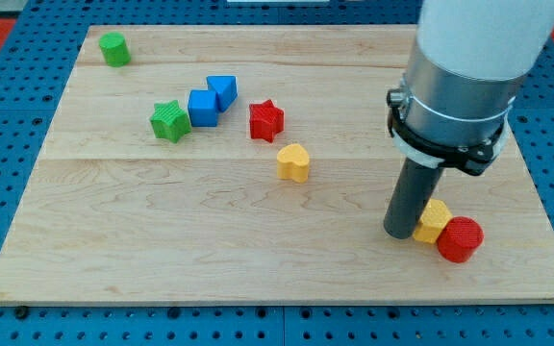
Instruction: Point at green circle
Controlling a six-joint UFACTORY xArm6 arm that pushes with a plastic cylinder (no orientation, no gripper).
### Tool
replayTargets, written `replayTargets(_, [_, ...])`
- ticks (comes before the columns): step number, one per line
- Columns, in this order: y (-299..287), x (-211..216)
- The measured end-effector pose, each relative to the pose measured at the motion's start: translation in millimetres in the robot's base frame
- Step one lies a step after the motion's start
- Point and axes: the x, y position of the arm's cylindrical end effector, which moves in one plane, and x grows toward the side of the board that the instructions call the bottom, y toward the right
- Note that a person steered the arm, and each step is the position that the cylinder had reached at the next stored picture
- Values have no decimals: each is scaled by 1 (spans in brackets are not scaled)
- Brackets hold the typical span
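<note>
Camera view: green circle (pixel 114 48), a short upright cylinder, top-left corner.

No readable text, labels, brands or numbers anywhere: none on the wooden board (pixel 258 240), none on the coloured blocks, none on the arm's housing (pixel 469 58).

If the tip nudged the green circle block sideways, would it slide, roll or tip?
The green circle looks squat and stands on a flat end, so it would probably slide rather than tip or roll. The wooden board looks smooth, so little resistance seems likely. My tip is far off, beside the yellow block.
</note>
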Motion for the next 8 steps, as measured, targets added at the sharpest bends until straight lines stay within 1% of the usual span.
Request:
replayTargets(1, [-64,0])
replayTargets(2, [-174,-9])
replayTargets(3, [-254,-68])
replayTargets(4, [-312,-129])
replayTargets(5, [-344,-194])
replayTargets(6, [-393,-250])
replayTargets(7, [-425,-262])
replayTargets(8, [-423,-328])
